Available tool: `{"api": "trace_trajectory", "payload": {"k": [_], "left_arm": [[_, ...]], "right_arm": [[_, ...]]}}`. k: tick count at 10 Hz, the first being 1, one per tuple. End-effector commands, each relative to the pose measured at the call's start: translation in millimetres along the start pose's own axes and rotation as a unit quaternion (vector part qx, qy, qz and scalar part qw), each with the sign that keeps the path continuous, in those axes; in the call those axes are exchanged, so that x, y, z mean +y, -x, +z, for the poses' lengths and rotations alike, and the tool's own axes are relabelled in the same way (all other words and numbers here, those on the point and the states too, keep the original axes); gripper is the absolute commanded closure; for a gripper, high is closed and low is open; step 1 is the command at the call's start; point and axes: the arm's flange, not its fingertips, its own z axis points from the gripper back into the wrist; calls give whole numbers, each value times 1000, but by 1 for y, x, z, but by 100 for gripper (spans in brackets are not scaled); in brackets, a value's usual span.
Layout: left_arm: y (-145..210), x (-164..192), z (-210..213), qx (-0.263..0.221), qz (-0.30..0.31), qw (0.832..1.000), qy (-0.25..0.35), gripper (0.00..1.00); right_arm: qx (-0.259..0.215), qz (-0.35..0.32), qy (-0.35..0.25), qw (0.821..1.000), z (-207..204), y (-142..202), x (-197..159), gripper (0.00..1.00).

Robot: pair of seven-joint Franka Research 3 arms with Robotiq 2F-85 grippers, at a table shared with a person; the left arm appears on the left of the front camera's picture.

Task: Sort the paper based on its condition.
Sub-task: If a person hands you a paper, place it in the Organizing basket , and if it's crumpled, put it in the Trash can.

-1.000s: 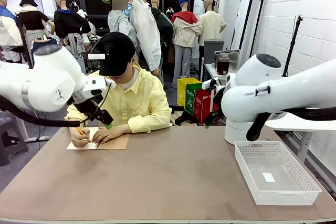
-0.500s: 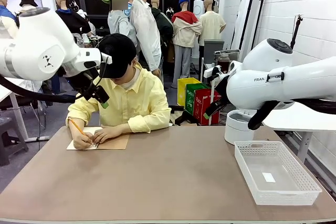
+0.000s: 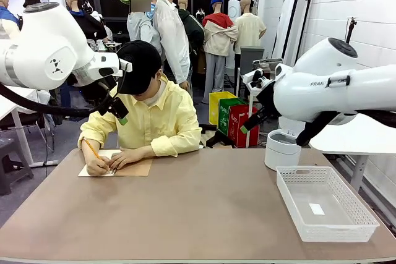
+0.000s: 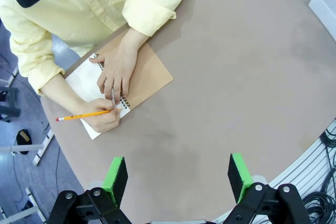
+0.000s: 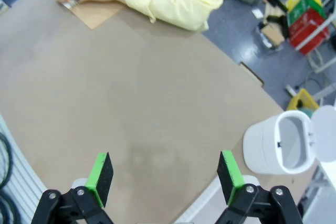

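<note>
The paper as loose sheets is out of view. A person in a yellow shirt writes with a pencil (image 4: 84, 115) on the white page of a spiral notebook (image 4: 152, 74) with a tan cover, at the table's far left (image 3: 133, 168). My left gripper (image 3: 120, 110) hangs high above that corner, open, with nothing between its green pads (image 4: 177, 169). On the other side my right gripper (image 3: 250, 122) is raised well above the table. It is open too, with bare table below its fingers (image 5: 164, 166).
A white mesh basket (image 3: 309, 169) stands at the right front, a small white tag on its floor. Behind it is a white round bin (image 3: 281, 148) with its lid up (image 5: 281, 142). The brown tabletop (image 3: 204, 208) lies bare in the middle.
Both arms have risen. The right arm's lift has uncovered the white bin. The person keeps writing in the same place.
</note>
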Motion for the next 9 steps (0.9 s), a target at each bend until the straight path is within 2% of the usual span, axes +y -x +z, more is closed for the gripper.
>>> {"api": "trace_trajectory", "payload": {"k": [1, 4, 6, 7, 9], "left_arm": [[-1, -1, 3, -3, -3, 1000, -3, 0], [-1, -1, 3, -3, -3, 1000, -3, 0], [-1, -1, 3, -3, -3, 1000, -3, 0], [-1, -1, 3, -3, -3, 1000, -3, 0], [-1, -1, 3, -3, -3, 1000, -3, 0]], "right_arm": [[-45, 30, -53, 997, 0, 9, -11, 0], [-69, 52, -78, 993, -3, 10, -12, 0], [-75, 46, -68, 994, -9, 9, -10, 0], [-54, 47, -68, 995, 4, 4, -7, 0], [-54, 47, -68, 995, 4, 4, -7, 0]]}}
